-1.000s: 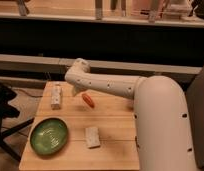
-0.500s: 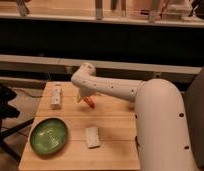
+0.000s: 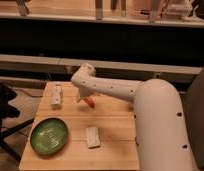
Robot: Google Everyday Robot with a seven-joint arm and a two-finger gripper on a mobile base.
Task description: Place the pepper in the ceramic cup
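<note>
The small red-orange pepper (image 3: 89, 102) lies on the wooden table (image 3: 112, 127), near its back middle. My gripper (image 3: 83, 97) hangs from the white arm (image 3: 112, 90) and sits right at the pepper's left end, low over the table. Its fingers stand open, and the wrist hides most of them. The pepper rests on the wood and is not lifted. The ceramic cup is not in view.
A white carton (image 3: 56, 95) lies at the table's back left. A green plate (image 3: 49, 135) sits at the front left and a flat pale block (image 3: 92, 137) at the front middle. My white body (image 3: 160, 135) fills the right side. A dark stand (image 3: 4, 110) stands left of the table.
The arm has moved a little right and down, bringing the gripper closer to the pepper. The pepper, carton, plate and block have not moved.
</note>
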